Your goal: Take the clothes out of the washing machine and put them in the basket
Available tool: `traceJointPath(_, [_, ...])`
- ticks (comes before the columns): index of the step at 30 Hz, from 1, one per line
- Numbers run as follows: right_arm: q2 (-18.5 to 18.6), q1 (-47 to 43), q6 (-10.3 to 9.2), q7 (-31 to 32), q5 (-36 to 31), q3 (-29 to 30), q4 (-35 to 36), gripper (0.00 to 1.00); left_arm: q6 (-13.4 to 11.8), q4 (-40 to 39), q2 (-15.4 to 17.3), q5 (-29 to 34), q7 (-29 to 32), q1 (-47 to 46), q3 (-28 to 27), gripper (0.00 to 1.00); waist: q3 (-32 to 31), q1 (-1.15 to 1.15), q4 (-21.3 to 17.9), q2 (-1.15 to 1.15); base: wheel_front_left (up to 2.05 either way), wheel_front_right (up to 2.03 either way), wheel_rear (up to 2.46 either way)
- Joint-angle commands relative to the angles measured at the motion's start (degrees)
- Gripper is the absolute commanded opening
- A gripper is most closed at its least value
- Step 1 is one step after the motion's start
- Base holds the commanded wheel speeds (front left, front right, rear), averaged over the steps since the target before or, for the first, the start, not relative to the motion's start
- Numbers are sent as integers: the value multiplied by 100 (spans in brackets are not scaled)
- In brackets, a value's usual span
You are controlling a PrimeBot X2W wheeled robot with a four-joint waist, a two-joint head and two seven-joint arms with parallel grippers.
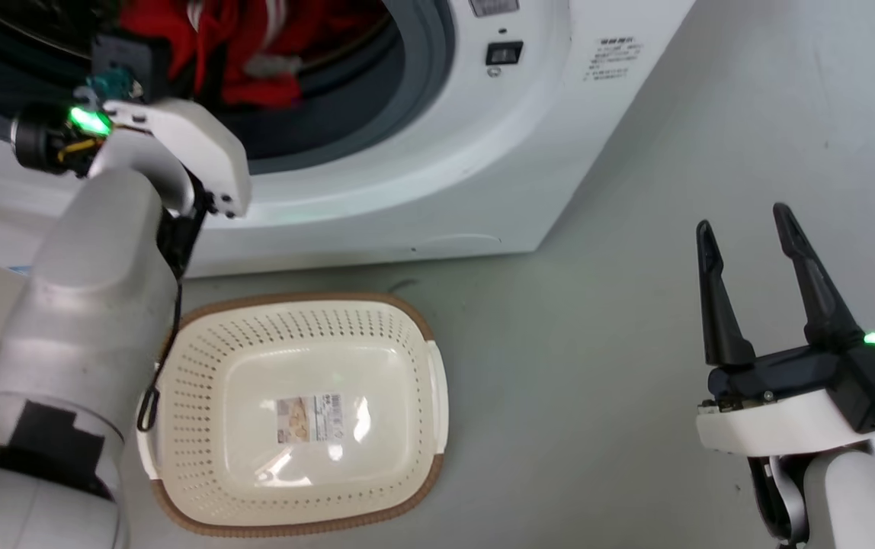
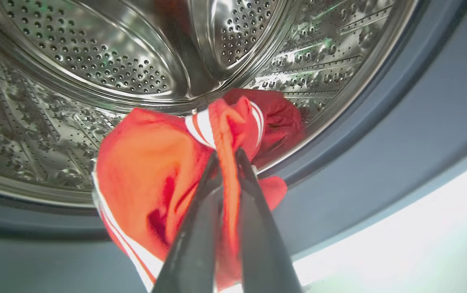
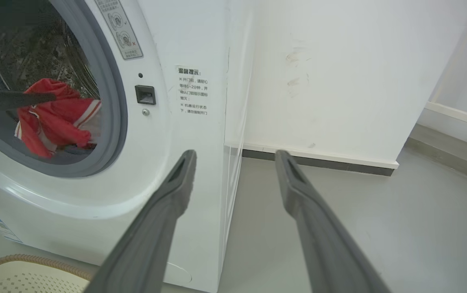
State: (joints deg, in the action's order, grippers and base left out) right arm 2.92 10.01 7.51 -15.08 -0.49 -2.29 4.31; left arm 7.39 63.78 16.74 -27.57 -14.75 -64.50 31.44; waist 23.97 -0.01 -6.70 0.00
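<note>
The washing machine [image 1: 445, 152] stands open, its steel drum [image 2: 95, 53] behind the grey seal. The clothes [image 2: 152, 171] are at the drum's mouth: a red jersey with white stripes, and a darker red cloth [image 2: 282, 118] behind it. My left gripper [image 2: 227, 156] is shut on a fold of the jersey, which hangs around the fingers. From the head view, the left arm [image 1: 171, 137] reaches into the opening next to the clothes [image 1: 254, 46]. The basket [image 1: 422, 320] sits on the floor below the door opening, a paper label on its floor. My right gripper [image 1: 742, 217] is open, holding nothing, off to the right.
The right wrist view shows the washing machine's front [image 3: 168, 49], the clothes [image 3: 54, 118] in the opening, the basket's rim [image 3: 26, 260] at the lower left, and my right gripper [image 3: 235, 152]. A white wall [image 3: 319, 81] stands close beside the machine. Grey floor [image 1: 597, 343] stretches between the basket and the right arm.
</note>
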Motion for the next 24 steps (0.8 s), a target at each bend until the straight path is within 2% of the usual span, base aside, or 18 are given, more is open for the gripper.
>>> traceJointPath(1, [-8,-99,-4,-14,-40,4,-16,100,-28,-100,-24,-29,-30,134,-25,0,-267,1,160,0,0,0,0])
traceJointPath(17, [-9,-732,-4,-14,-142,-4,-160,100,-556,-3025,297,159,-58,2359,-497,0,-1376,1,521,0,0,0,0])
traceJointPath(24, [-9,-965,-4,-14,-132,0,-189,100,-889,-4400,648,202,138,3011,-546,0,-1667,1,593,0,0,0,0])
